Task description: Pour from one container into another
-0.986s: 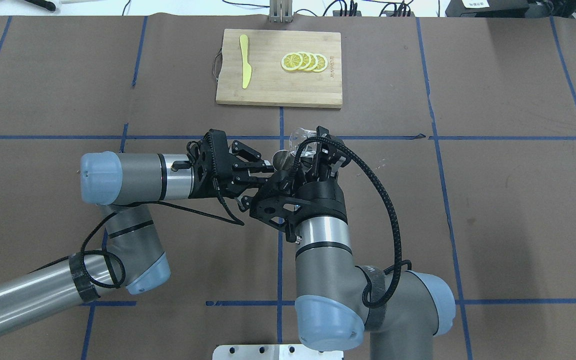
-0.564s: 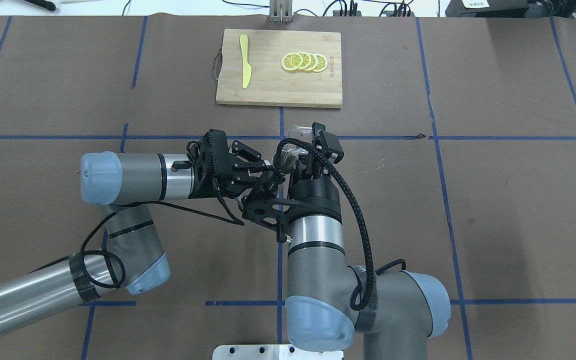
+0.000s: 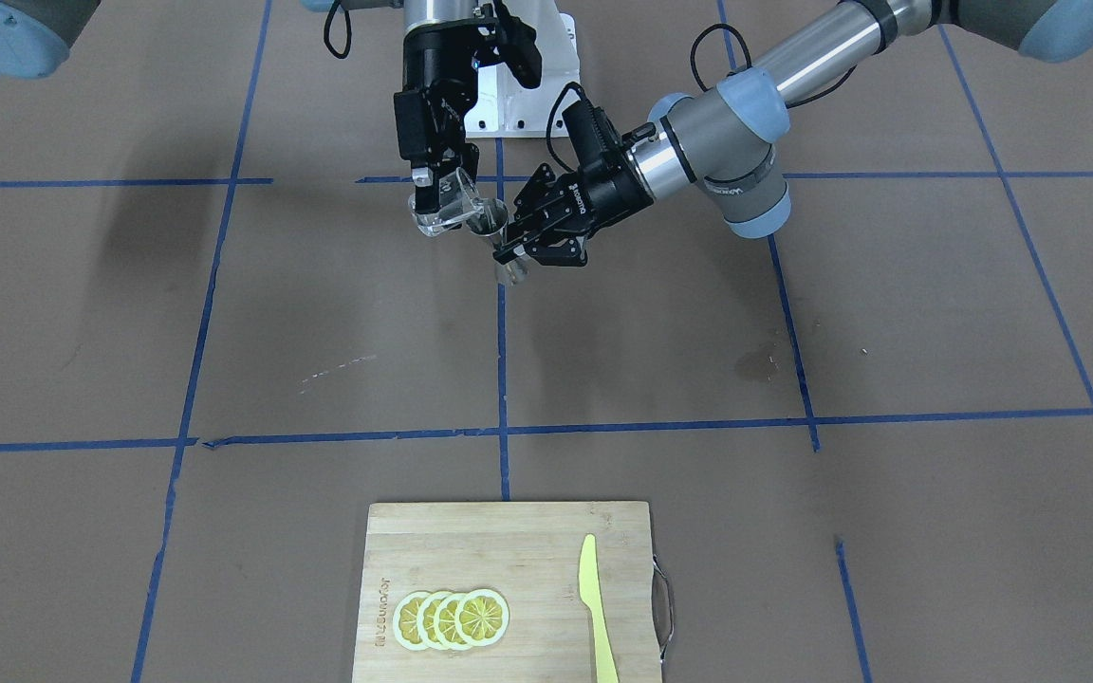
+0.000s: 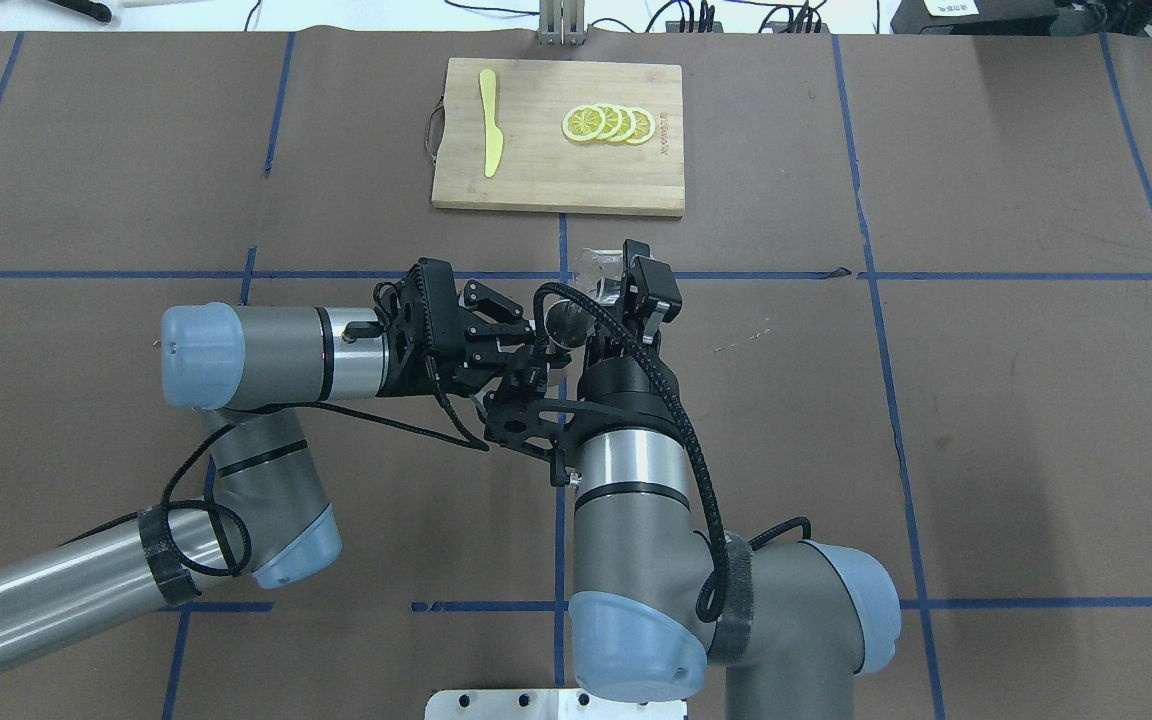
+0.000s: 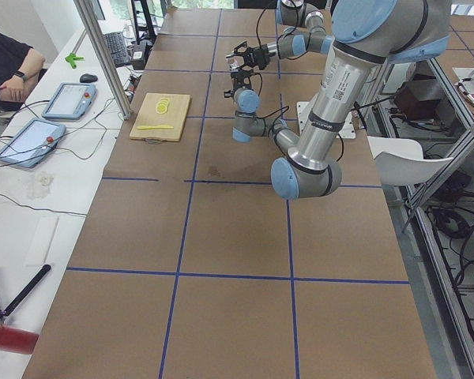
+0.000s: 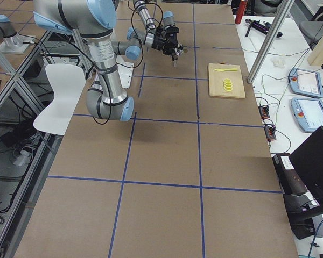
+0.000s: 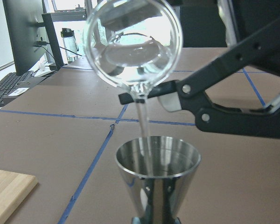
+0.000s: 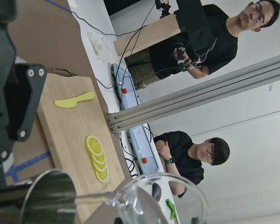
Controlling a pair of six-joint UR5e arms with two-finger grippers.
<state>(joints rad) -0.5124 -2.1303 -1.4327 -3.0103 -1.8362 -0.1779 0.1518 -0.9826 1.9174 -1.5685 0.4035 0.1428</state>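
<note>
Pouring mid-frame: right hand (image 3: 435, 190) grips the tilted glass cup (image 7: 132, 46), left hand (image 3: 523, 249) grips the jigger (image 7: 157, 168). Tilt slowly, with the stream (image 7: 143, 126) centred, and stop short of overfilling.

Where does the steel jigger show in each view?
Front-facing: jigger upper centre.
Overhead: jigger at centre.
Exterior left: too small to tell.
Exterior right: too small to tell.
Left wrist: jigger bottom centre.
Right wrist: jigger bottom left.
Shared landmark: cutting board.
</note>
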